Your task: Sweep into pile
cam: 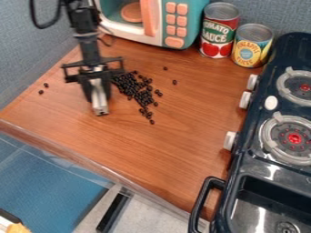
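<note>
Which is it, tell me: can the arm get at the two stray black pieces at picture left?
Probably yes: the two stray pieces lie in the open, and nothing stands on the counter between them and the tool.

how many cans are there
2: a red-and-green can beside the toy microwave, and a yellow-and-blue can between that one and the stove.
</note>
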